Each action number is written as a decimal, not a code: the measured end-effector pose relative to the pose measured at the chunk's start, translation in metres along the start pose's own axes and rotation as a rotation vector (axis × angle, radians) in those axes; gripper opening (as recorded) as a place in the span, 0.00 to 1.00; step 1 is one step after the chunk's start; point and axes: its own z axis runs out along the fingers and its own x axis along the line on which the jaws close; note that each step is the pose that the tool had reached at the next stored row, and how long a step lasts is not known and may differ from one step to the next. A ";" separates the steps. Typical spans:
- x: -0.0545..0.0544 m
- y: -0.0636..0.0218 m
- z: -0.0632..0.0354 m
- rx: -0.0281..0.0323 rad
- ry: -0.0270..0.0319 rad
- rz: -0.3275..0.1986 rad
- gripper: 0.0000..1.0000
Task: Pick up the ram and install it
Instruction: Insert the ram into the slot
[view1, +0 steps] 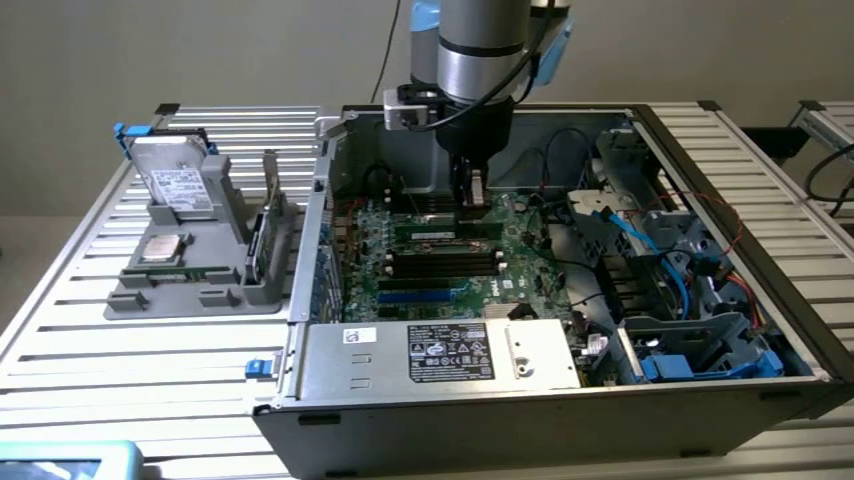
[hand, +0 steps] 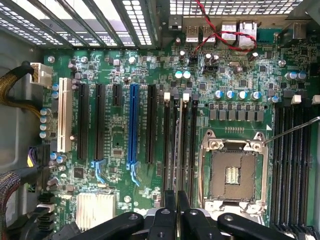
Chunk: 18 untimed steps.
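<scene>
The ram, a long thin greenish stick, is in my gripper; another like it stands on edge in the grey holder at the exterior view's left, outside the computer case. My gripper hangs inside the open case above the motherboard, holding the ram. In the wrist view its black fingers are drawn together around the gripper's midpoint, and I make out the ram between them, edge-on as a thin strip. Just beyond them lies a bank of black memory slots with white and black end clips. These slots look bare.
The holder also carries a silver hard drive and a square processor chip. An open processor socket sits beside the slots, with a second slot bank past it. Blue and black cables and drive cages crowd the case's right side.
</scene>
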 end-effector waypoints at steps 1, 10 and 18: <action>0.001 0.0000 0.0001 0.0000 0.0000 0.000 0.13; 0.002 0.0001 0.0095 -0.0001 0.0001 0.000 0.13; 0.003 0.0002 0.0199 -0.0010 0.0001 0.000 0.13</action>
